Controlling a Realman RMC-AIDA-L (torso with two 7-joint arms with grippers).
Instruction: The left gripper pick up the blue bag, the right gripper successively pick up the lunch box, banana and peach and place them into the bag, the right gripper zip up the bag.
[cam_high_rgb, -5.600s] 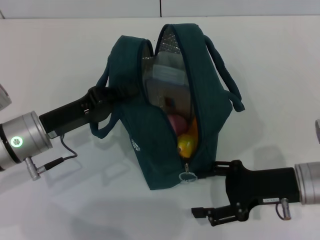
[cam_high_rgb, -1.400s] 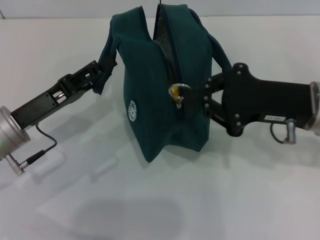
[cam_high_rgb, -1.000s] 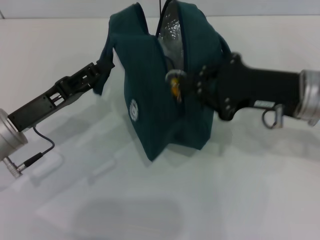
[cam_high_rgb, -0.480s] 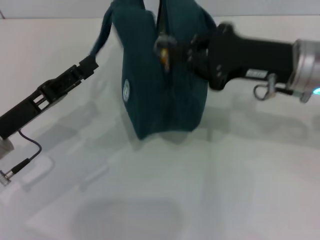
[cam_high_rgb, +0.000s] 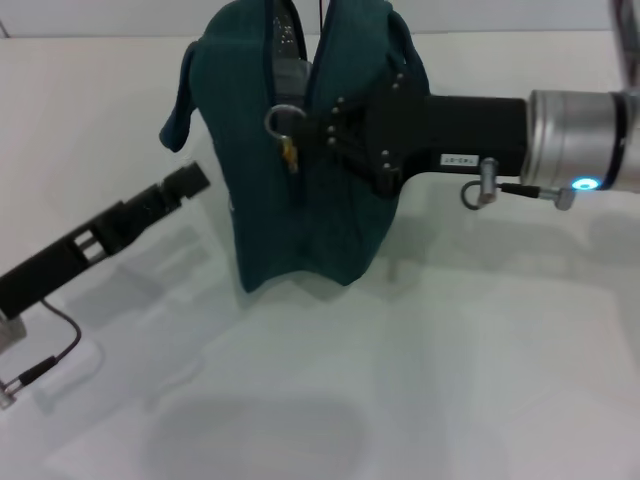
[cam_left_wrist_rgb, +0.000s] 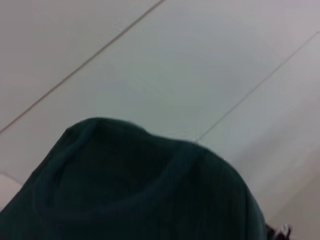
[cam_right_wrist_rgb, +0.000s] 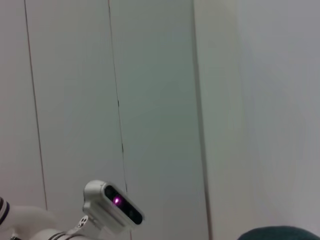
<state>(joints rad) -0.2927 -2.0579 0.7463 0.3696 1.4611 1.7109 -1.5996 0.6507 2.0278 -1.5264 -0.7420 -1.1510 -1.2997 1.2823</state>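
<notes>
Two tools were in view. The right tool (cam_high_rgb: 318, 128), black with a small white label on a silver wrist, was pressed against the front of the large dark teal-blue fabric bag (cam_high_rgb: 300, 190), its tips pinching at the slider from which the silver ring zipper pull (cam_high_rgb: 281, 123) hung. The bag stood upright on the white table (cam_high_rgb: 420, 360), both padded handles loose. A sliver of yellow-orange, probably the banana (cam_high_rgb: 289, 155), showed just under that tool; part of the lunch box showed in the gap, and the peach was hidden.

The left tool (cam_high_rgb: 190, 180), plain black, lay low beside the bag, apart from it and from the drooping handle; whether its fingers were spread or together could not be told. The lower part of the left wrist view was filled with teal fabric.

Judging from this, the zip was only partly closed, and the silver lining was visible in the gap beyond the right tool. With nothing bracing the bag, a further pull could drag or tip it instead of running the slider. The grip could also slip off, or the teeth could snag on the fruit inside.
</notes>
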